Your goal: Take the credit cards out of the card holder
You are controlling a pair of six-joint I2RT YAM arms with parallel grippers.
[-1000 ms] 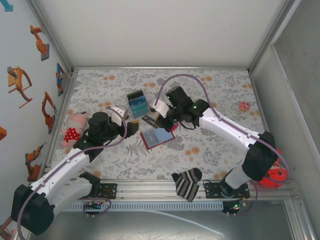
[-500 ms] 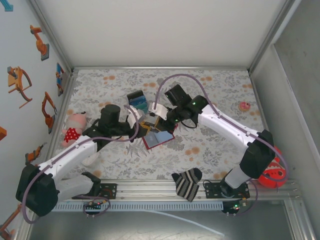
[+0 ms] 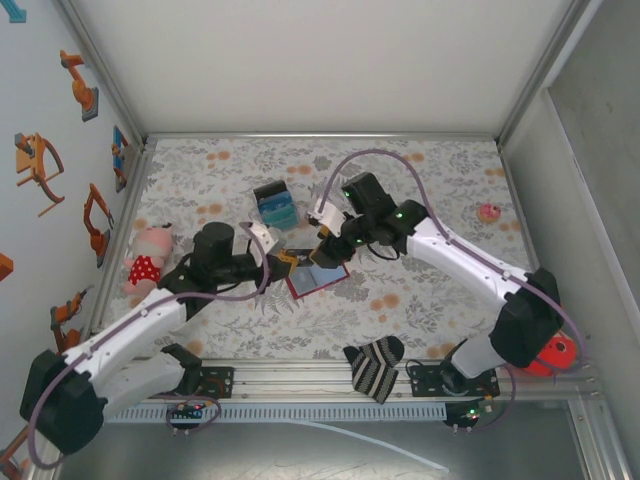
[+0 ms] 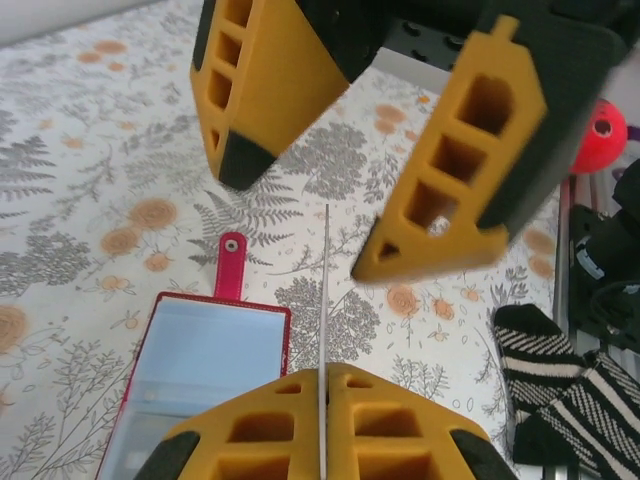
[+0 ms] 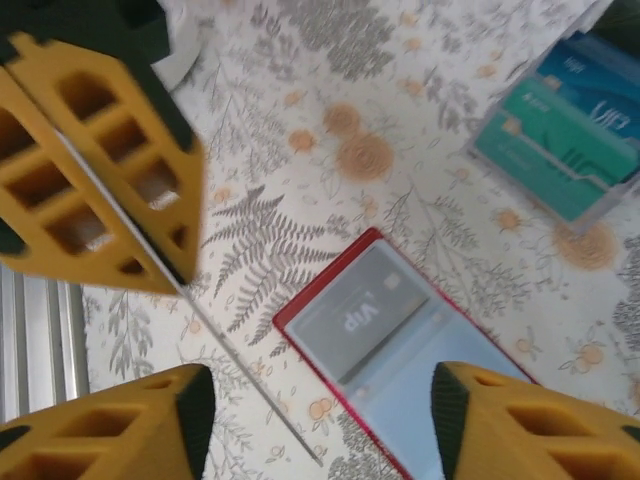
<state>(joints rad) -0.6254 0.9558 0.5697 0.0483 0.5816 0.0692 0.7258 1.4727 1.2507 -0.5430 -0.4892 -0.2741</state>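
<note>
The red card holder [image 3: 318, 278] lies open on the table, and a grey credit card [image 5: 362, 315] shows in its slot. My left gripper [image 4: 325, 385] is shut on another credit card [image 4: 326, 290], held edge-on between the two grippers and above the table. My right gripper [image 5: 315, 420] hangs open above the holder, its fingers either side of that card's far end [image 5: 240, 370] and apart from it. In the top view my left gripper [image 3: 283, 261] and right gripper [image 3: 322, 250] face each other closely. More teal and blue credit cards [image 5: 565, 140] lie in a clear box.
The clear box of cards [image 3: 275, 208] stands behind the grippers. A striped sock [image 3: 374, 366] lies at the near edge, a pink plush toy [image 3: 148, 258] at the left, a small pink thing [image 3: 489, 212] at the far right. A red object [image 3: 552, 352] sits beside the right arm's base.
My left gripper came in from the left and shut on the card that the right gripper was holding. The right gripper has opened and let the card go.
</note>
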